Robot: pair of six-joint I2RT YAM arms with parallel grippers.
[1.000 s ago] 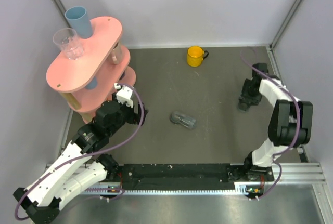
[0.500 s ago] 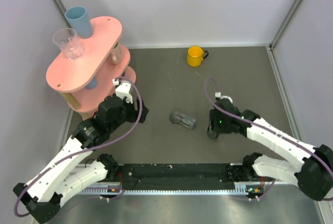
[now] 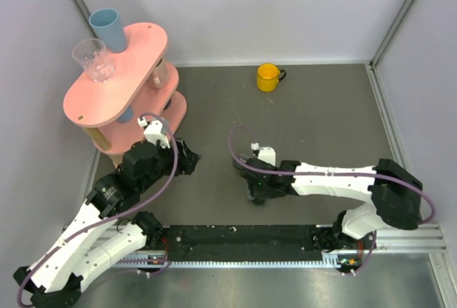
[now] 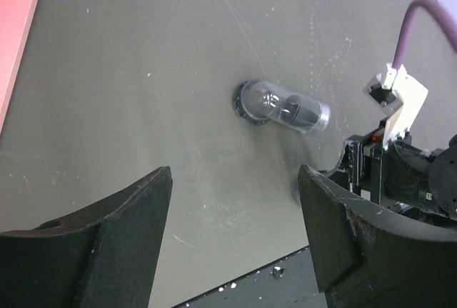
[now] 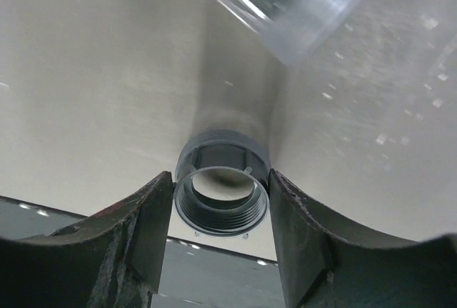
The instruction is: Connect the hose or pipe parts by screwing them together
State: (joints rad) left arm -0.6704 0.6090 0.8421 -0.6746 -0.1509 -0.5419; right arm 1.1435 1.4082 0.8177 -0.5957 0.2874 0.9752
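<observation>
A clear grey pipe piece (image 4: 285, 108) lies on its side on the dark table mat, mid-table; its blurred end shows at the top of the right wrist view (image 5: 285, 8). In the top view my right arm partly covers it (image 3: 243, 163). My right gripper (image 3: 257, 194) (image 5: 221, 176) hovers just in front of that pipe, shut on a dark threaded ring nut (image 5: 223, 152) whose open bore faces the camera. My left gripper (image 3: 189, 161) (image 4: 234, 179) stands open and empty to the left of the pipe, well short of it.
A yellow mug (image 3: 268, 77) stands at the back centre. A pink tiered stand (image 3: 143, 43) with a blue cup (image 3: 107, 28) and a clear glass (image 3: 94, 59) fills the back left. A black rail (image 3: 243, 236) runs along the near edge.
My right arm swept from the far right side across to the middle, carrying the nut up to the pipe. My left arm drew back slightly towards the left.
</observation>
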